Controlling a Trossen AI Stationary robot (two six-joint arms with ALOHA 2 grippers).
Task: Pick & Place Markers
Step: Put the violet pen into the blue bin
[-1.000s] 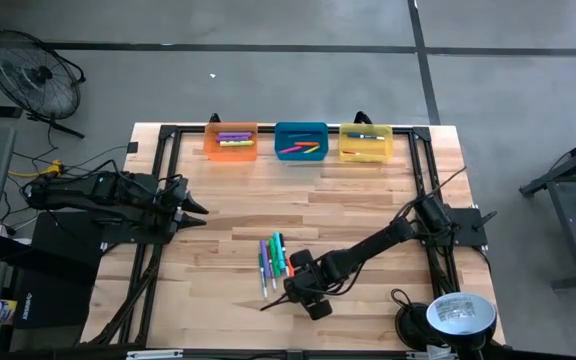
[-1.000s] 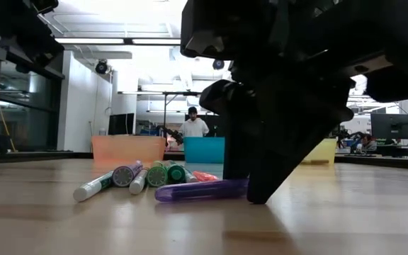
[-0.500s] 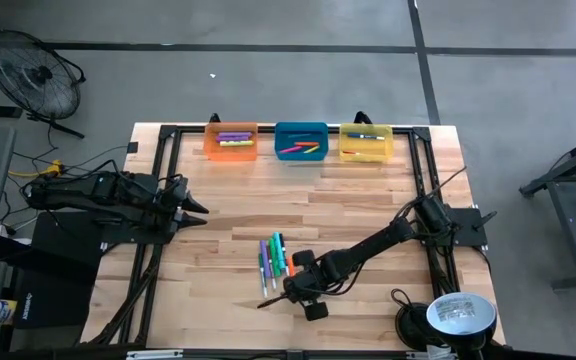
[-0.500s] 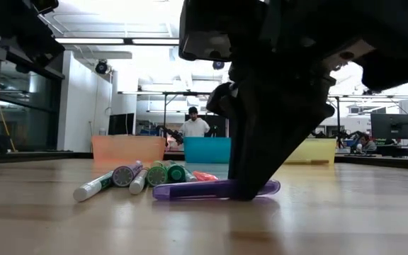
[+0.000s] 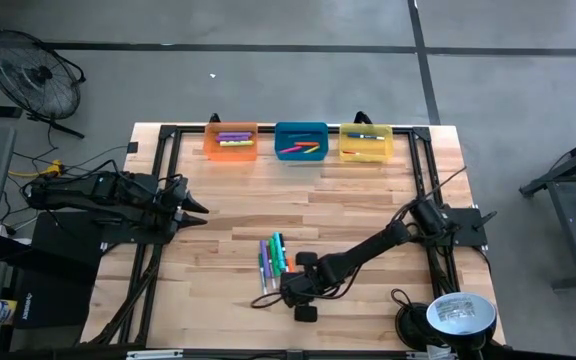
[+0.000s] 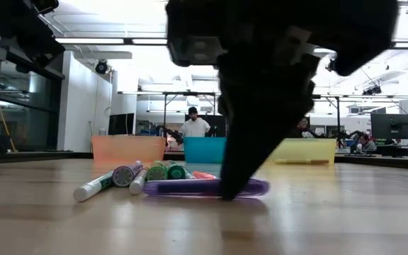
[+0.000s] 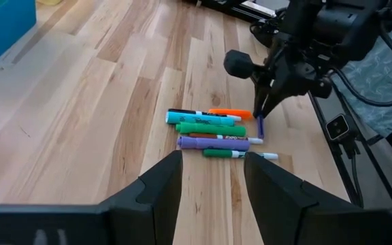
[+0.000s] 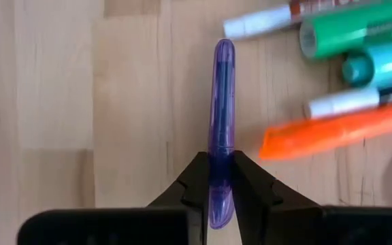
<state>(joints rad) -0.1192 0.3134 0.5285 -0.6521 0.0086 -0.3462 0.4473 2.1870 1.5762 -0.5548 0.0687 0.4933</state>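
Since our right gripper point(image 8: 222, 178) has its two fingers pinched tight on the purple marker point(image 8: 222, 122), we're gripping it near one end, and most of the barrel sticks out ahead of the fingers. That end grip makes sense to us: the marker lies a little apart from the rest of the pile, so the fingers fit either side of it without bumping a neighbour. From table level the purple marker point(image 6: 204, 187) looks like it's flat on the wood, so we'd say the lift hasn't started yet.

Just beside it sits the loose bunch: an orange marker point(image 8: 325, 134) closest, then green point(image 8: 359, 28) and teal point(image 8: 380, 67) ones, plus a couple of white-capped ends. In the overhead view that cluster point(image 5: 273, 260) is at the near-middle of the table point(image 5: 368, 215), with our right gripper point(image 5: 286, 292) at its lower edge.

Out at the far edge we've got three bins in a row, orange bin point(image 5: 231, 142), blue bin point(image 5: 301, 140) and yellow bin point(image 5: 366, 143), each already holding a few markers. The orange one holds a purple stick, so our guess is that's where this one's headed.

Our left gripper point(image 5: 193, 208) waits at the left side, fingers apart and holding nothing, well clear of the pile.
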